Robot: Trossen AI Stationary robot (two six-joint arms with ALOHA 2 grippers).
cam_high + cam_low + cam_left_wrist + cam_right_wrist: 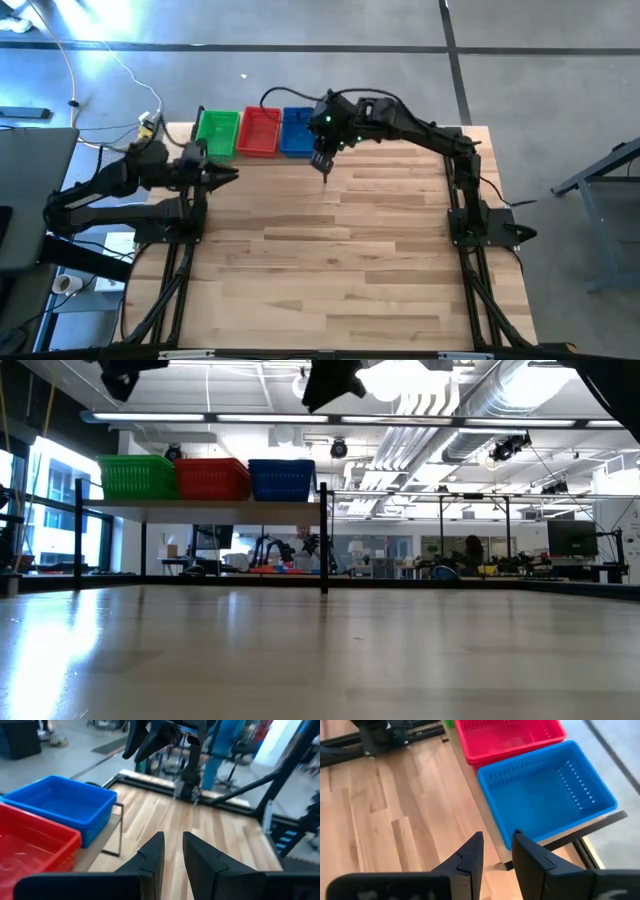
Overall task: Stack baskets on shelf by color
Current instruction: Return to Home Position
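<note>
Your right hand (497,837), empty and barely open, hovers just short of the blue baskets (545,785) on the shelf (200,508), red baskets (505,735) and green baskets (217,132) beyond. Stacking looks finished: pull it home. Left hand (172,840) is moving beside the green baskets.

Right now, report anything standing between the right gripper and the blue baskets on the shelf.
Nothing visible does. The right gripper hangs open and empty over the tabletop just in front of the shelf, and the blue baskets lie just beyond it with only bare wood between.
</note>
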